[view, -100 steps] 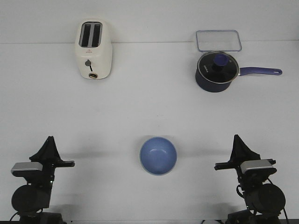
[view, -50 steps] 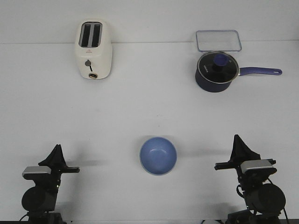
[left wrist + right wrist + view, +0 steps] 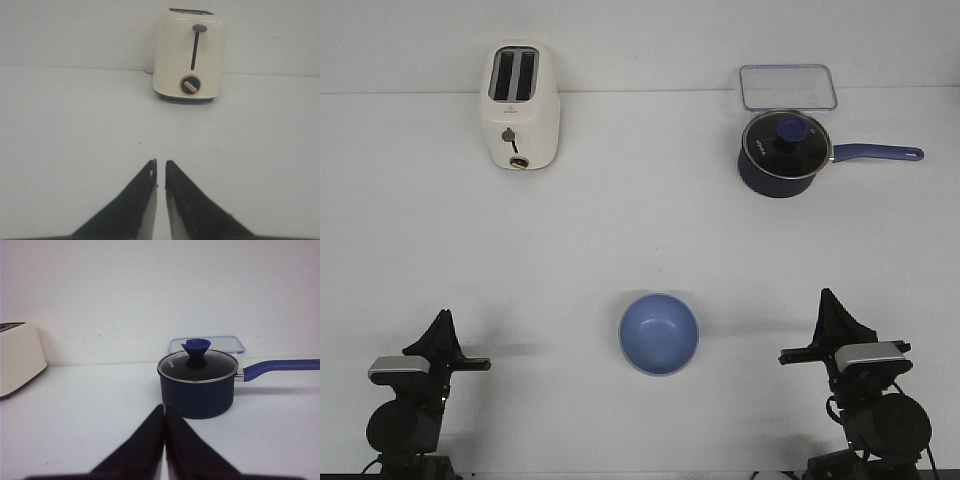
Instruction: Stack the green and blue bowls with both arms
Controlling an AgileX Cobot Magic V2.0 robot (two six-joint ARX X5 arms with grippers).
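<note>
The periwinkle blue bowl (image 3: pixel 659 333) sits upright on the white table near the front middle, between my two arms. No pale green bowl shows in any view. My left gripper (image 3: pixel 444 318) rests at the front left, well apart from the bowl. In the left wrist view (image 3: pixel 160 162) its fingers stand a thin slit apart with nothing between them. My right gripper (image 3: pixel 828 296) rests at the front right. In the right wrist view (image 3: pixel 164 407) its fingers are pressed together and empty.
A cream toaster (image 3: pixel 520 107) stands at the back left and also shows in the left wrist view (image 3: pixel 191 55). A dark navy saucepan with a glass lid (image 3: pixel 784 152) stands at the back right, handle pointing right, with a clear lidded box (image 3: pixel 788 86) behind it.
The left arm moved down a little, then stopped. The blue bowl and the right arm have not moved.
</note>
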